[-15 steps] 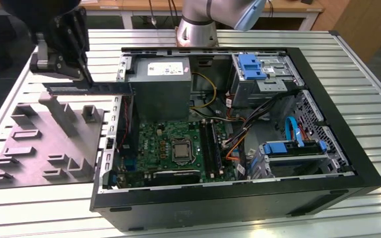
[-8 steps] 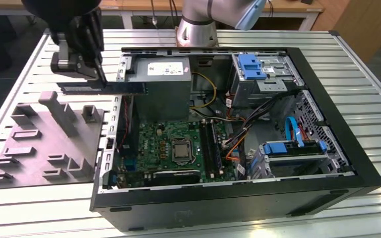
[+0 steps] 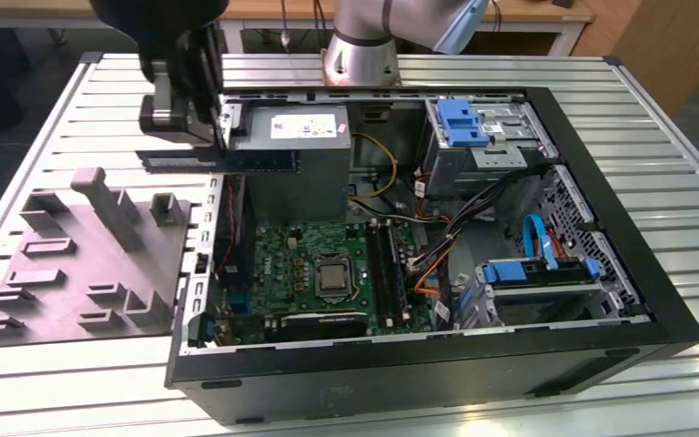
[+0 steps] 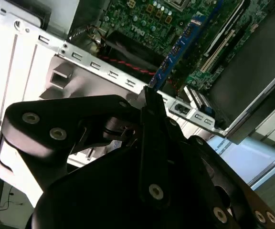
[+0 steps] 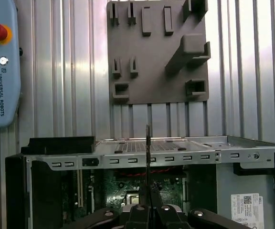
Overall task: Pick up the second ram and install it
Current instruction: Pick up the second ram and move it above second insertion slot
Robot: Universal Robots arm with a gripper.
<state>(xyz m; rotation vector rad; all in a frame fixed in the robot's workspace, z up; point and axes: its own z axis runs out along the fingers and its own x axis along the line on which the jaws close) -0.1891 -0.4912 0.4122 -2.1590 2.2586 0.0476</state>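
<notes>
Gripper (image 4: 149, 95) pinches the second ram (image 4: 178, 47) near its middle, hanging clear above the open case rim (image 4: 94, 64).

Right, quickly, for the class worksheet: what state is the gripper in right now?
Gripper: closed, holding the second ram.

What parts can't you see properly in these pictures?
- Memory stick: edge-on in the first wrist view, so its chips are hidden.
- Its held middle: behind the gripper in the second wrist view.
- Slots: too small in the exterior view to tell whether any is filled.
</notes>
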